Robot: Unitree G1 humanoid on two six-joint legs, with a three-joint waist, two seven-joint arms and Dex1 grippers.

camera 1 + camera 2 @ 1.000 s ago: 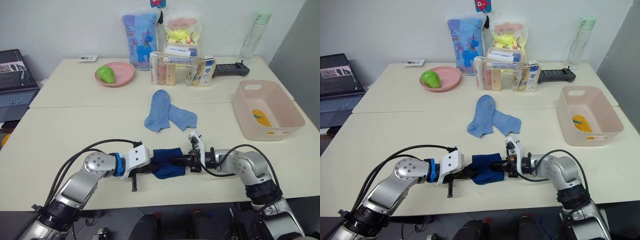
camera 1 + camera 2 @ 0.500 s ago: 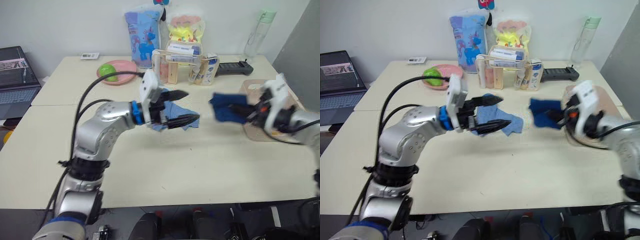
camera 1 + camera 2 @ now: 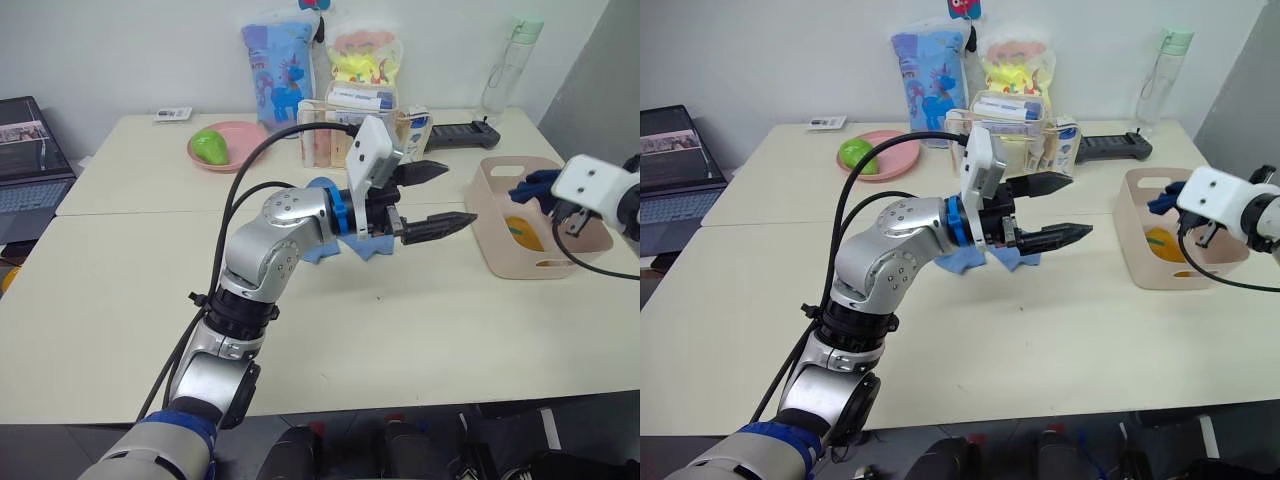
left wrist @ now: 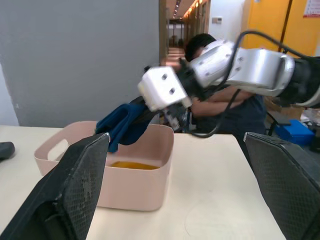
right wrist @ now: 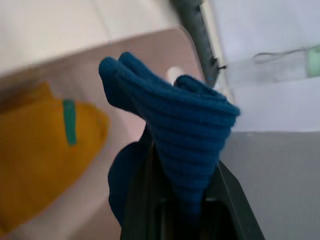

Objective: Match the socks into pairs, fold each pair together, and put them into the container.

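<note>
end effectors: 2, left end effector (image 3: 440, 193), right end effector (image 4: 150, 107) | navy socks (image 5: 170, 130): bundle, count unclear | mustard yellow socks (image 5: 40, 150): count unclear | light blue socks (image 3: 325, 245): count unclear | container (image 3: 500, 235): 1 | plate (image 3: 240, 150): 1 | bottle (image 3: 505, 65): 1 | laptop (image 3: 30, 160): 1 | pouches (image 3: 280, 60): 2

The container (image 3: 560, 250), a pale pink rectangular basin with rounded corners and a handle slot, stands on the table at the robot's right. Mustard yellow socks (image 5: 42, 160) with a small green mark lie folded on its floor. The dark navy pair (image 5: 175, 130), bunched and ribbed, is clamped in the right gripper (image 5: 175, 210) and hangs over the container's open top, above the yellow pair. Two light blue socks (image 3: 965, 262) lie flat on the table near its middle, partly hidden behind the raised left arm.
</note>
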